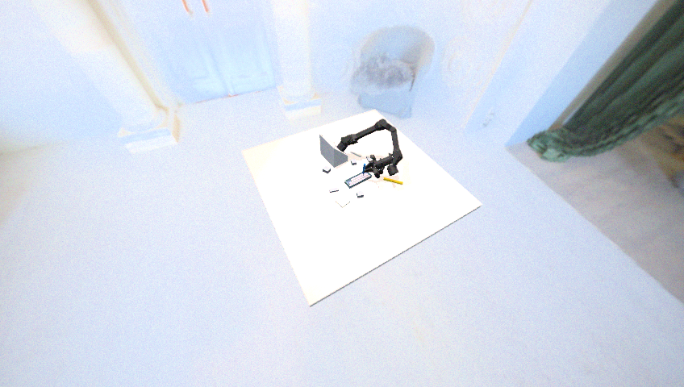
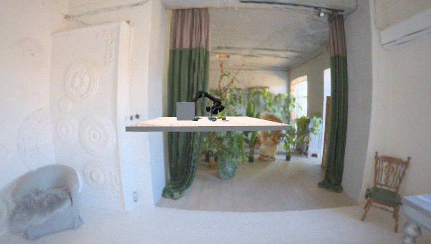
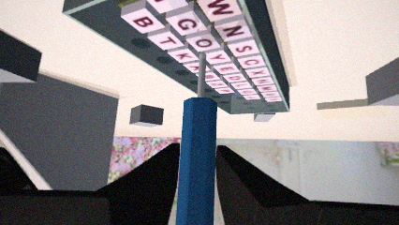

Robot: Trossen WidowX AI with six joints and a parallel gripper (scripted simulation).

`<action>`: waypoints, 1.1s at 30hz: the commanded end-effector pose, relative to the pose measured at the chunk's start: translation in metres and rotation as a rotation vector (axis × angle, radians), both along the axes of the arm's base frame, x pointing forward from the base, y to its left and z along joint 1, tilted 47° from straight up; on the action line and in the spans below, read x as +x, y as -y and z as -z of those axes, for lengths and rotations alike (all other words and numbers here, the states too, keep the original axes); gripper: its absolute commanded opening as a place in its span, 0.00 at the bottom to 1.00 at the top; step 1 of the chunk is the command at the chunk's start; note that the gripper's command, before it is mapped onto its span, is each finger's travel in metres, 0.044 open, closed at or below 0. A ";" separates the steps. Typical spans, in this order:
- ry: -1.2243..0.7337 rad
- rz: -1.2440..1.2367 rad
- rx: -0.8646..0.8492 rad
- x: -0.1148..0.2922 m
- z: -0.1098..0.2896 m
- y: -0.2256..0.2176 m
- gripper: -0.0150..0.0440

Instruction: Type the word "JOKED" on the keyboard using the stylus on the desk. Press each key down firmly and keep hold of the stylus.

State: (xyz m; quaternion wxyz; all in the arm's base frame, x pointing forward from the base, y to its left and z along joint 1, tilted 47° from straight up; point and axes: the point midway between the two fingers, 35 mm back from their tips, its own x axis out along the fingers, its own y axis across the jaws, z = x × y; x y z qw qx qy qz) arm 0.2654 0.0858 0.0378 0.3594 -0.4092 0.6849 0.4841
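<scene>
Blue stylus (image 3: pixel 198 159) clamped in jaws; tip over keyboard (image 3: pixel 262 44), contact unclear; far keys blurred.

pink keyboard (image 3: pixel 220 42) keycaps, letters B, G, W, T, O, N, K, Y, S

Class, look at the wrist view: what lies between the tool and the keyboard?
Only the blue stylus, held in the tool; its thin tip reaches up to the keyboard.

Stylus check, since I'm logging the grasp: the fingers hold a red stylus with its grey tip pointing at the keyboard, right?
Not quite: the stylus is blue, not red, as the wrist view shows. The fingers do hold it, and its grey tip points at the keyboard.
</scene>
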 end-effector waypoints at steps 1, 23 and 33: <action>0.000 0.005 0.000 0.000 0.001 -0.001 0.39; 0.000 0.005 0.001 -0.001 0.007 -0.007 0.39; 0.000 0.005 0.000 0.000 0.002 -0.001 0.39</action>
